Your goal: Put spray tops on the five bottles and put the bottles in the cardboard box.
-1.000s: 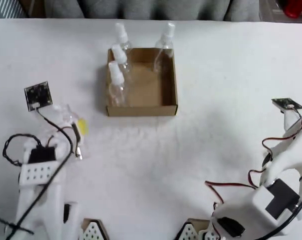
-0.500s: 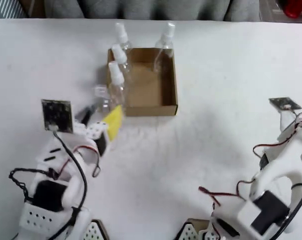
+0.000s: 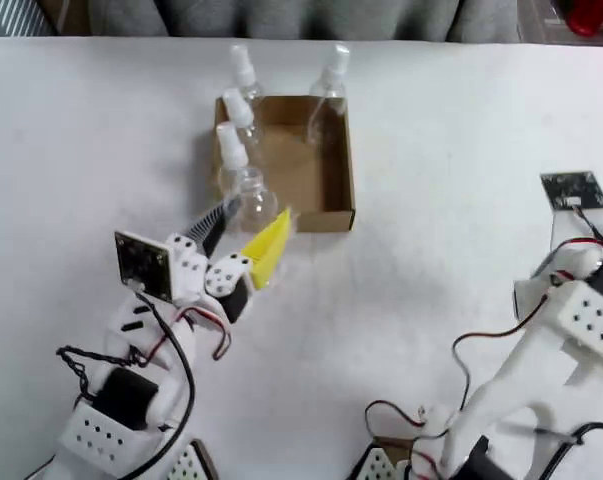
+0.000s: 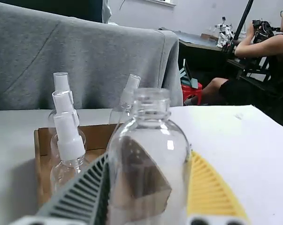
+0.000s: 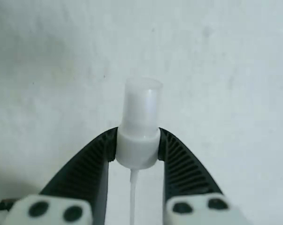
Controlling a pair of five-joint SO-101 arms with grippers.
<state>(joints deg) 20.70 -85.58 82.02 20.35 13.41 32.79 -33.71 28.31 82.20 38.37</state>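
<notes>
- As is seen from above, the cardboard box (image 3: 311,220) is set at 12 o'clock, with four capped bottles (image 3: 233,150) at its 9 and 12 o'clock sides.
- An uncapped bottle (image 3: 253,198) is pinched by the left gripper (image 3: 261,212) at the box's 7 o'clock corner.
- A spray top (image 5: 140,126) is clamped in the right gripper (image 5: 136,140).

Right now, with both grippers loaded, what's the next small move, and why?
Probably swing the right gripper across toward the left gripper and line its spray top up above the bottle. That bottle stands upright in the left gripper beside the box, and its neck is open, with no top on it. The top sits far off to the side.
</notes>
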